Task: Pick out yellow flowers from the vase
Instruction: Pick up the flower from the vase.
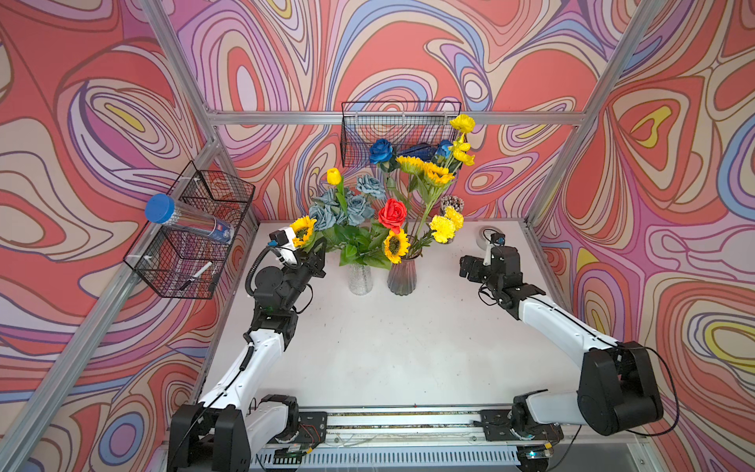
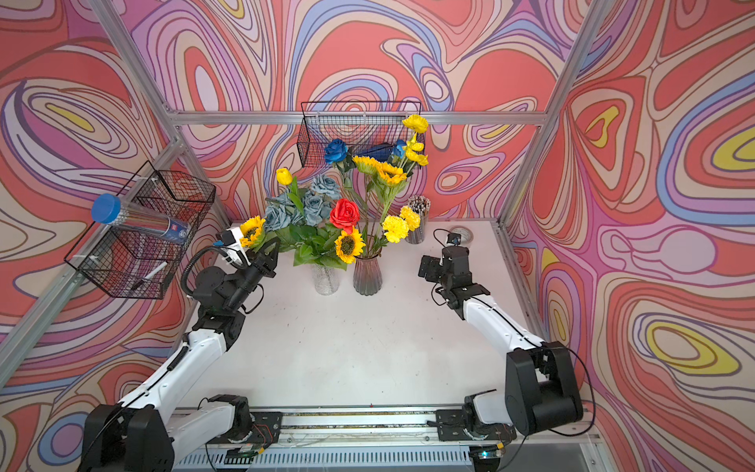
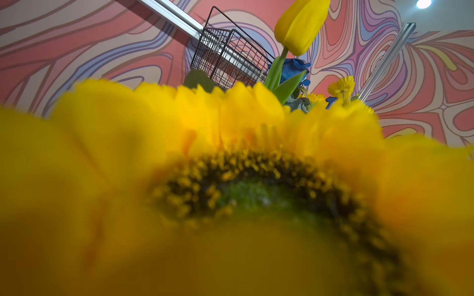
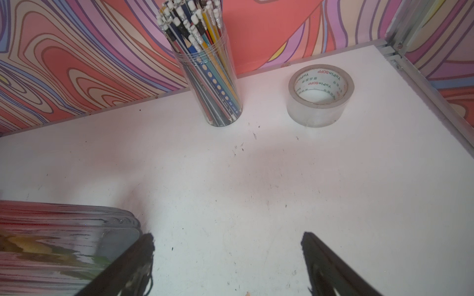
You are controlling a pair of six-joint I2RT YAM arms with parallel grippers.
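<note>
Two vases stand at the back middle of the table: a clear glass vase [image 1: 360, 278] and a dark ribbed vase [image 1: 402, 278]. Among their yellow flowers are a tulip [image 1: 333, 175], a low sunflower [image 1: 396, 245], tall sunflowers [image 1: 427, 171] and carnations [image 1: 446, 224]. My left gripper [image 1: 318, 253] [image 2: 271, 251] is shut just under another sunflower [image 1: 303, 231] [image 2: 252, 229] left of the clear vase. That bloom [image 3: 230, 179] fills the left wrist view and hides the jaws. My right gripper [image 1: 465, 267] [image 4: 228, 239] stands open and empty right of the ribbed vase [image 4: 64, 243].
A red rose [image 1: 392, 214] and blue-grey roses [image 1: 359, 204] share the vases. A pencil cup [image 4: 205, 77] and a tape roll [image 4: 320, 94] stand at the back right. Wire baskets hang on the left wall [image 1: 196, 233] and the back wall [image 1: 400, 130].
</note>
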